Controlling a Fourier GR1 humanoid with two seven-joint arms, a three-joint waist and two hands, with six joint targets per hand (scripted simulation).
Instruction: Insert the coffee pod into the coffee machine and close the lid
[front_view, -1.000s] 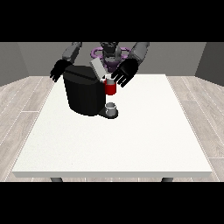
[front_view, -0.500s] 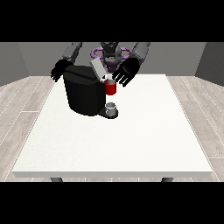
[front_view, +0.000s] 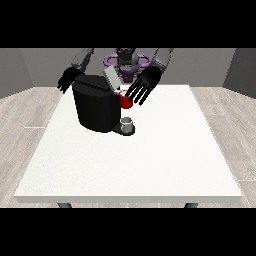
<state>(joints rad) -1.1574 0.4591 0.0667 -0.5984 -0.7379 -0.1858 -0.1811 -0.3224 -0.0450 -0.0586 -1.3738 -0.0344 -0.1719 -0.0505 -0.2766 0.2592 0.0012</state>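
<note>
Spread-fingered and empty, hand at the view's right (front_view: 145, 84) above a red thing at the machine (front_view: 124, 101); hand at the view's left (front_view: 67, 80) likewise open behind the coffee machine (front_view: 96, 104).

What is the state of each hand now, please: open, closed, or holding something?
Hand at the view's right: open, fingers spread above the red thing at the machine, holding nothing.
Hand at the view's left: open, holding nothing.

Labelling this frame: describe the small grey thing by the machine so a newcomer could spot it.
Find the black coffee machine at the far left of the white table. At its base, on the camera-facing right side, sits a small grey thing on a dark tray. It is pale and low, below the red thing.
</note>
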